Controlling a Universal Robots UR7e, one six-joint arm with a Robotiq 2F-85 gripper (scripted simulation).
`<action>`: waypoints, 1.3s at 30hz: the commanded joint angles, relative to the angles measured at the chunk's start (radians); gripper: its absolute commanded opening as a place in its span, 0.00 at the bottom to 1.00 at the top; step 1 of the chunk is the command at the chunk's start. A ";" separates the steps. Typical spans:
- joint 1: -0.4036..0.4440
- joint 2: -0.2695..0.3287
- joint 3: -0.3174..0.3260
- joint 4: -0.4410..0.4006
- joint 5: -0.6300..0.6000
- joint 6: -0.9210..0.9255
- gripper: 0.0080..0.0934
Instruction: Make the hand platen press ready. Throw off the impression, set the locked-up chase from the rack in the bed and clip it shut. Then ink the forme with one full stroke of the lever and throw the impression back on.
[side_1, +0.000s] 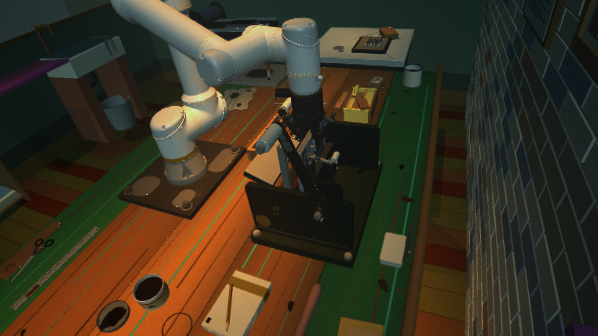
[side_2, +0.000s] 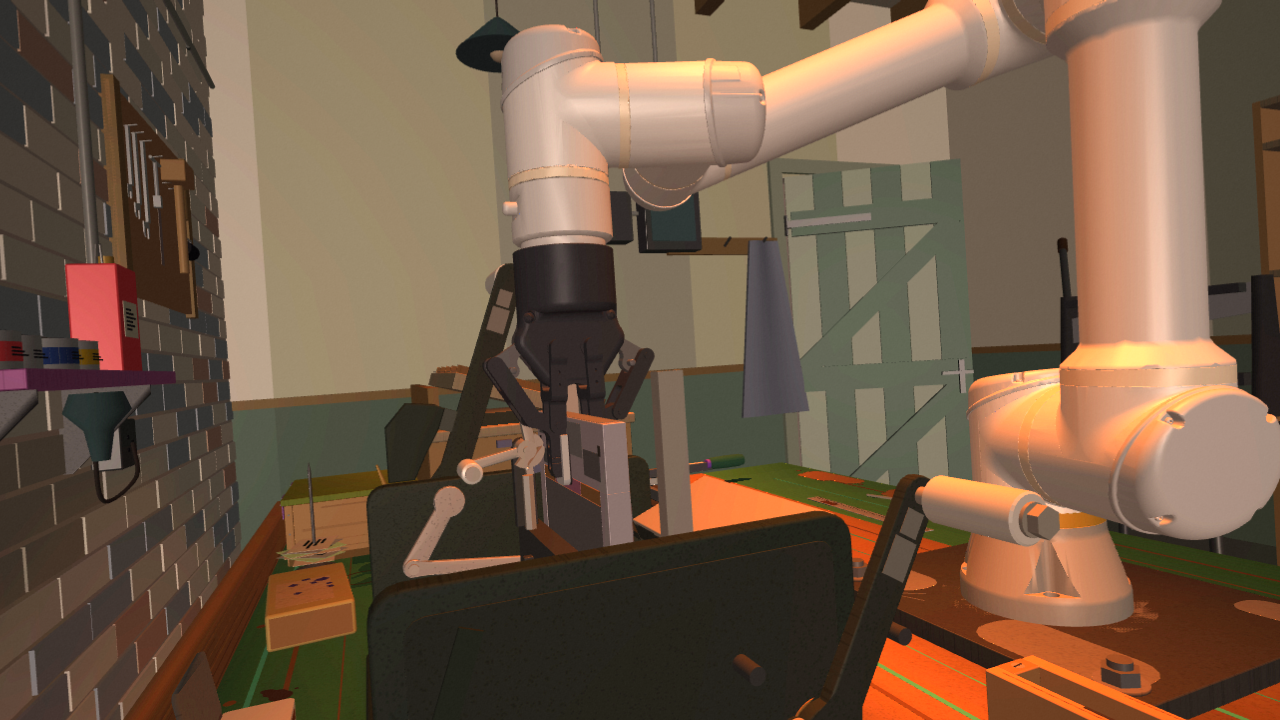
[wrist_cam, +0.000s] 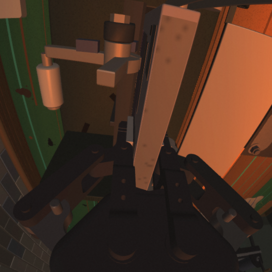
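Observation:
At the middle of the bench stands the black platen press (side_1: 310, 200) (side_2: 618, 618). The grey chase (side_2: 595, 475) (wrist_cam: 162, 83) stands upright inside the press, against the bed. My gripper (side_2: 568, 425) (wrist_cam: 146, 162) (side_1: 307, 132) comes straight down over it, and in the wrist camera its fingers are closed on the chase's top edge. A pale clip arm with a round knob (wrist_cam: 50, 83) (side_2: 474, 466) sits just left of the chase. The long inking lever (side_1: 272, 137) (side_2: 976, 506) with its pale handle slants up on the arm's side of the press. The chase's lower part is hidden behind the press body.
My arm's base (side_1: 182, 165) sits on a dark plate left of the press. A yellow rack box (side_1: 359, 106) lies behind the press, a white block (side_1: 393, 249) to its right, and a notepad (side_1: 237, 305) and ink tins (side_1: 150, 289) in front. A brick wall (side_1: 535, 175) bounds the right.

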 joint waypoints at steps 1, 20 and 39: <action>0.000 -0.007 -0.007 -0.009 0.000 0.000 0.00; 0.000 -0.003 0.001 -0.021 0.000 0.000 0.00; 0.000 0.005 0.018 -0.047 0.000 0.000 0.00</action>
